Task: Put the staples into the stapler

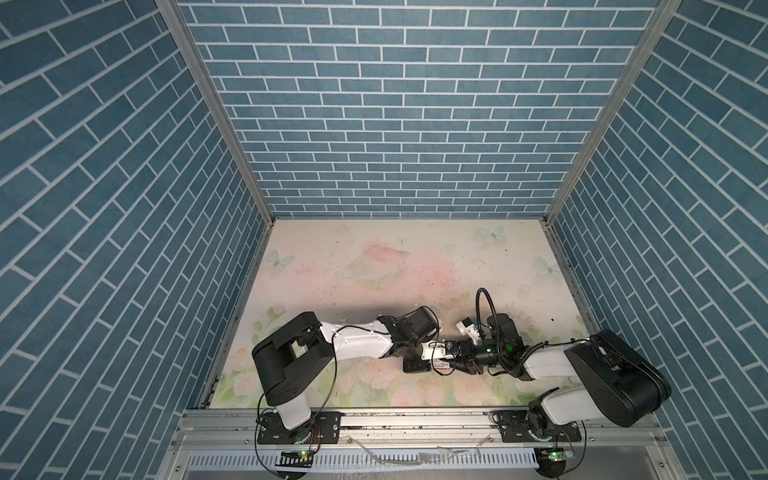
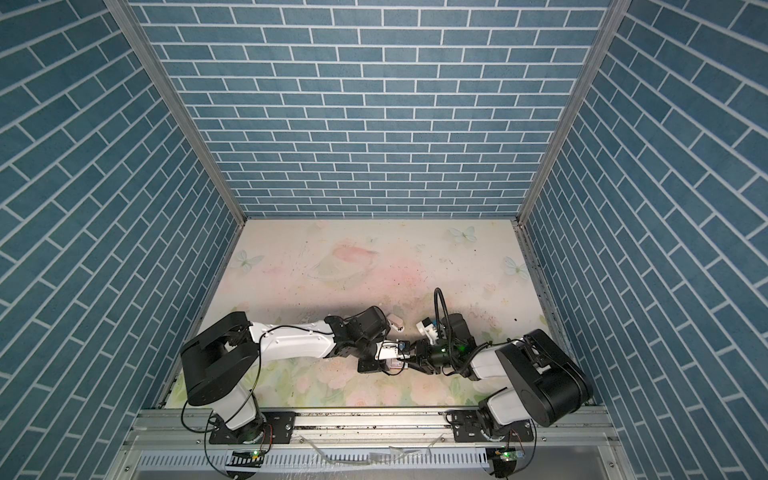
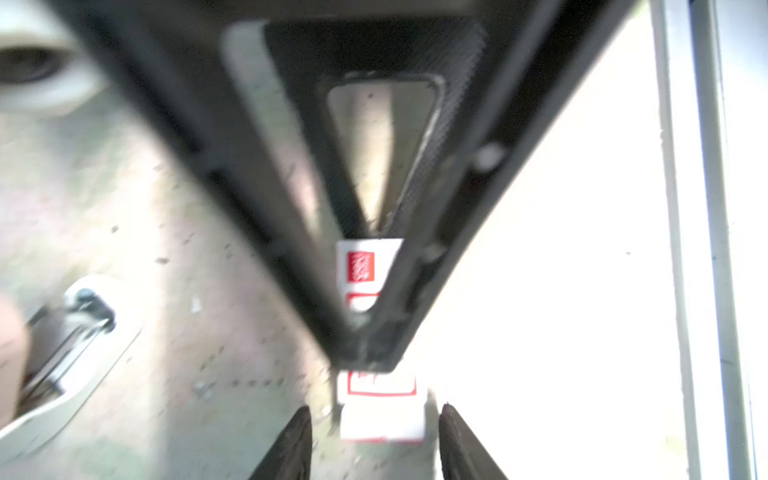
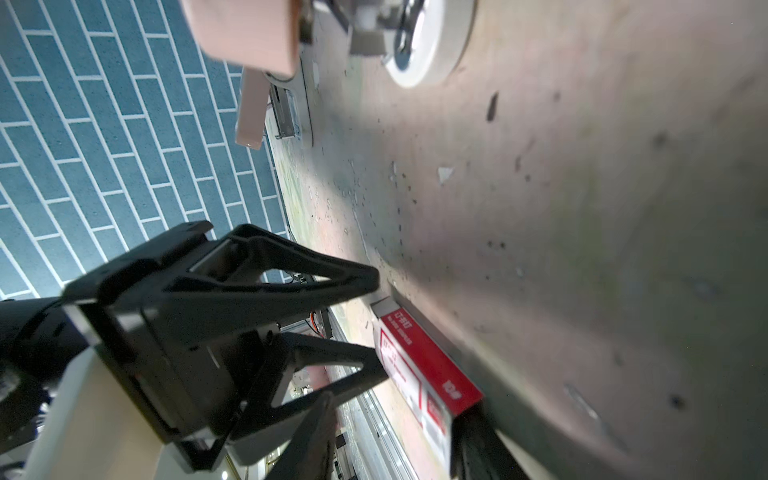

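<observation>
Blue brick-pattern walls (image 1: 395, 104) close in three sides of my cell, and the floral worktop (image 1: 374, 270) fills the floor between them. I have both arms reaching in from the front edge. The left arm (image 1: 357, 345) and the right arm (image 1: 552, 361) meet about mid-width, in the front half of the worktop.

The stapler (image 2: 397, 322) lies just behind that meeting point, farther from the front edge. It is pink and white, and the right wrist view shows its metal channel exposed.

The small red-and-white box (image 1: 442, 365) rests on the worktop between the two grippers. The left gripper (image 3: 377, 407) is released. Its two dark fingertips stand wider than the box and I see a gap on each side, so it holds nothing.

The right gripper (image 1: 456, 360) straddles the opposite end of the box with its fingers partly apart. I cannot tell whether they press on the cardboard.

The staples themselves I cannot make out in any view. The left wrist picture is too blurred to help.
</observation>
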Controlling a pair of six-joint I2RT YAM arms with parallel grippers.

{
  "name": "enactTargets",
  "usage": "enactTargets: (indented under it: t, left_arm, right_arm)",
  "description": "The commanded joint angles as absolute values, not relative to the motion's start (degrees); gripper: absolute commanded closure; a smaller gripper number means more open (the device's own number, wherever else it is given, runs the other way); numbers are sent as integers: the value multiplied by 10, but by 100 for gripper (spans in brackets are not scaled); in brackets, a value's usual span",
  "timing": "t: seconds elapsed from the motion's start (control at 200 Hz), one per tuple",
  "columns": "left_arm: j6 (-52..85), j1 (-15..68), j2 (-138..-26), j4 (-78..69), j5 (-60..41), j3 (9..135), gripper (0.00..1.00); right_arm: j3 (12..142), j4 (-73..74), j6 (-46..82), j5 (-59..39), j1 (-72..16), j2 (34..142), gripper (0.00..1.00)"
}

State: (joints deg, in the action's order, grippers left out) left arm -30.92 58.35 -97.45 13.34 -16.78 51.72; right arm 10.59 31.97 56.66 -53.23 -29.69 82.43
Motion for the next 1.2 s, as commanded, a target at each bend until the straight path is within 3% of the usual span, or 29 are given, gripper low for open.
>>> enactTargets:
  t: [0.0, 0.33, 0.69, 1.195]
  left_arm:
    - [-323, 579, -962, 160, -162, 517, 49]
    - [-323, 579, -969, 167, -198, 522, 49]
    - [-322, 583, -1000, 155, -192, 539, 50]
    - [-322, 600, -1006, 155, -189, 540, 63]
  right_arm:
    - [108, 281, 557, -489, -301, 823, 51]
    - [107, 255, 557, -471, -300, 798, 50]
    - [102, 242, 558, -456, -301, 780, 57]
    - [99, 214, 551, -452, -300, 759, 62]
